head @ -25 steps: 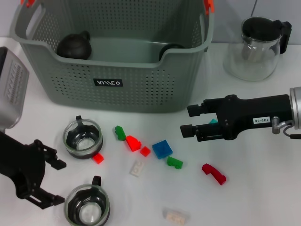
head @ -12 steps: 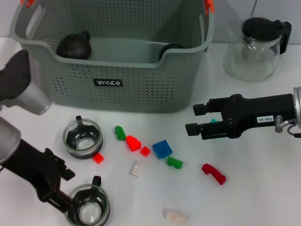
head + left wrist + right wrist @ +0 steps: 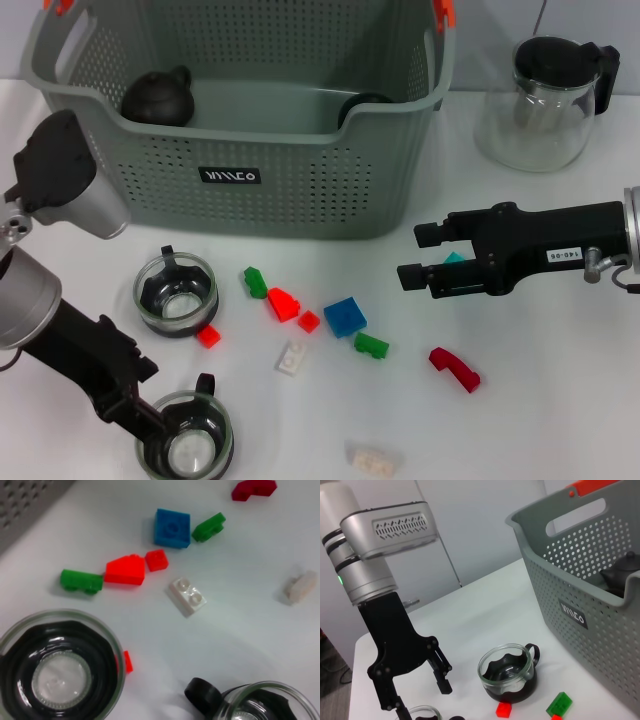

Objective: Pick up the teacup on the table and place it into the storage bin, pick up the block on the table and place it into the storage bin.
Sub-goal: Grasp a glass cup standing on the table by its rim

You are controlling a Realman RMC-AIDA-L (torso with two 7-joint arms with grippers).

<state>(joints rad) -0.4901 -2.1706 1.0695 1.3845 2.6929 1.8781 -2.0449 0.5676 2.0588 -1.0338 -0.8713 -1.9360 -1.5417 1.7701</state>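
Lighting is bright, even and diffuse from overhead. Shadows on the table [image 3: 560, 430] are soft and short, lying close under the blocks [image 3: 172, 527] and cups [image 3: 55, 667]. Small glare spots show on the teapot [image 3: 548, 100] glass and cup rims. The left wrist view is slightly soft throughout; the cup at its edge is cropped and blurred.

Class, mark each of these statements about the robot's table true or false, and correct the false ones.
1. Two glass teacups stand on the table. True: one near the storage bin, one nearer the robot.
2. The left gripper is at the nearer teacup. True.
3. The storage bin is empty. False: dark objects lie inside.
4. The right gripper holds the blue block. False: it is open, and the block lies on the table.
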